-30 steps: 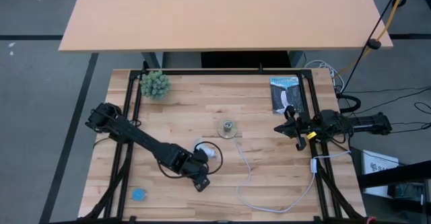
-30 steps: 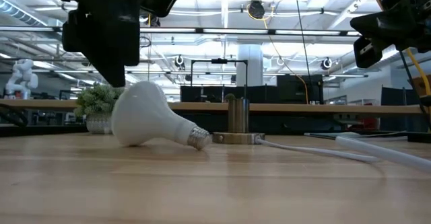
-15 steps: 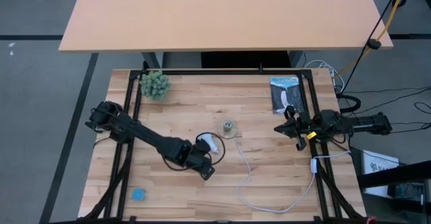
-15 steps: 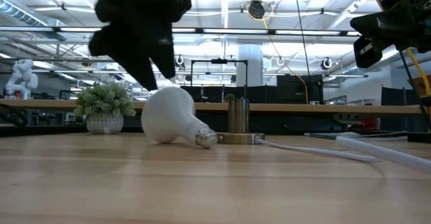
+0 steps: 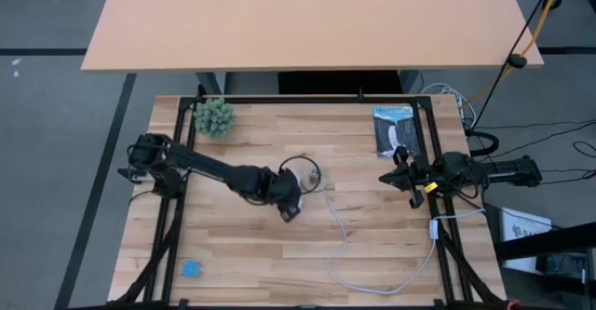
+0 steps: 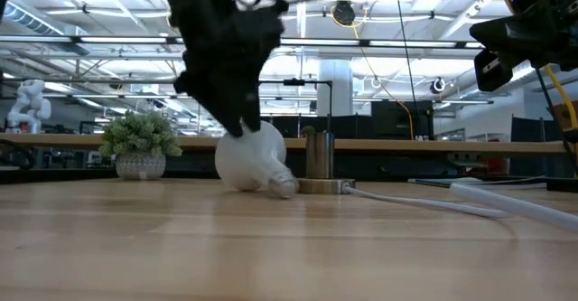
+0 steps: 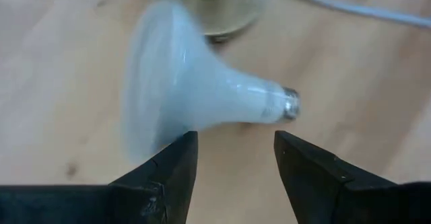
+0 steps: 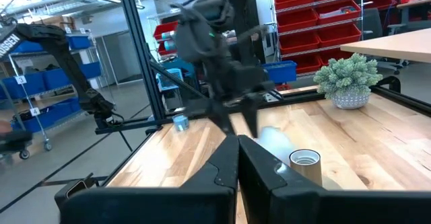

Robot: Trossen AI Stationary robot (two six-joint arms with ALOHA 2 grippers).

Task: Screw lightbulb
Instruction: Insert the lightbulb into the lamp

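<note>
The left arm reached across the wooden table [image 5: 233,245] toward its middle, its left gripper [image 5: 290,201] angled down over the lightbulb [image 6: 250,157], fingers [image 7: 165,167] parted and holding nothing. The bulb lay on its side on the tabletop, its dome close to the small brass socket [image 6: 318,162]. The right arm waited at the table's right edge, its right gripper [image 5: 399,179] pressed fully together and empty. A white cord [image 5: 346,245] trailed from the socket toward the front edge; a potted green plant [image 5: 214,116] stood at the back left corner, a booklet [image 5: 393,128] at the back right and a small blue object [image 5: 191,270] near the front left. From above, the arm hid most of the bulb; the left wrist camera showed its dome, its neck and the tips of the fingers both on the same side of the neck, not touching it.
</note>
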